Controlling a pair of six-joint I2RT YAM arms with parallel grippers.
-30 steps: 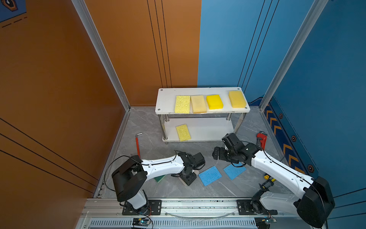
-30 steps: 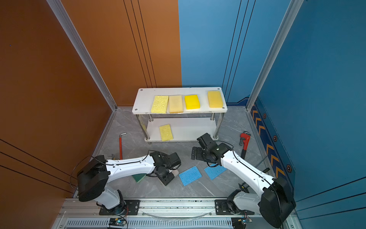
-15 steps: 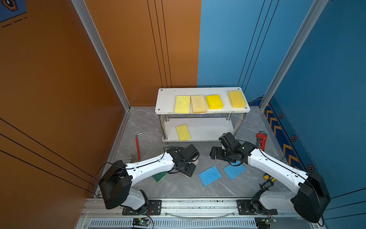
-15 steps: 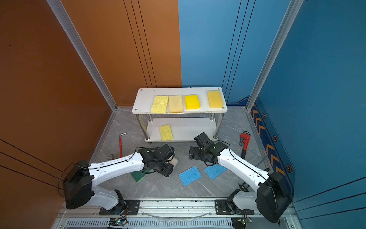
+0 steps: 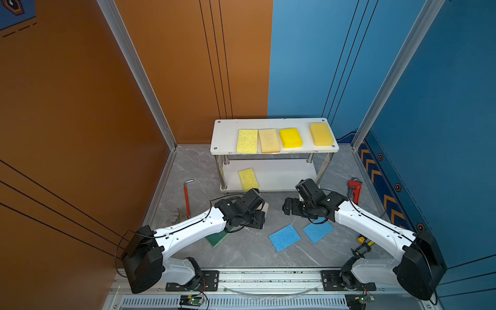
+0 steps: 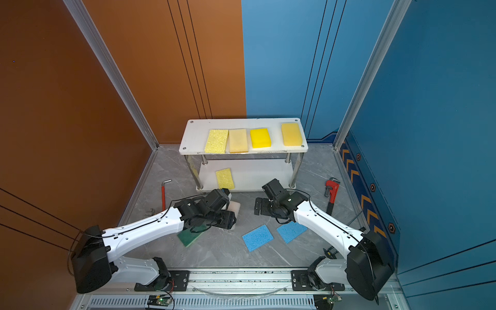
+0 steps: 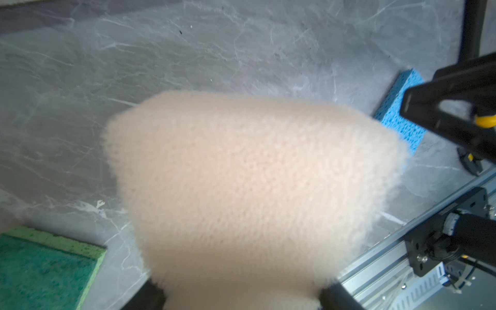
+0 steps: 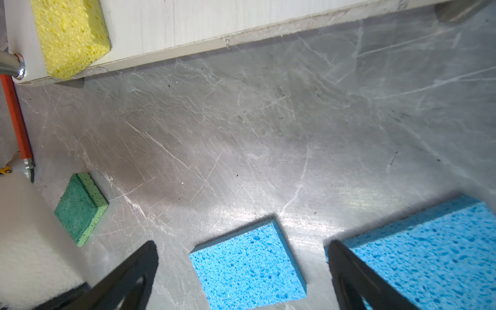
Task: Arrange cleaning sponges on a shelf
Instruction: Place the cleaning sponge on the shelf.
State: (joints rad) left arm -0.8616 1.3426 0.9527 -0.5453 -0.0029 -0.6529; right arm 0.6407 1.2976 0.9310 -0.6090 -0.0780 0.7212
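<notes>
The shelf stands at the back; its top board carries several yellow and beige cleaning sponges. A porous pale-yellow sponge lies on the lower board. My left gripper hovers in front of the shelf, shut on a pinkish-beige sponge that fills the left wrist view. Two blue sponges and a dark green sponge lie on the floor. My right gripper is open and holds nothing, above the floor near the blue sponges.
A red hex key lies left of the shelf. A red pipe wrench lies to its right. Small tools sit by the right arm's base. Walls close three sides; a metal rail runs along the front.
My left gripper has risen and moved toward the shelf with the pinkish-beige sponge. The right gripper has shifted slightly left and stays open.
</notes>
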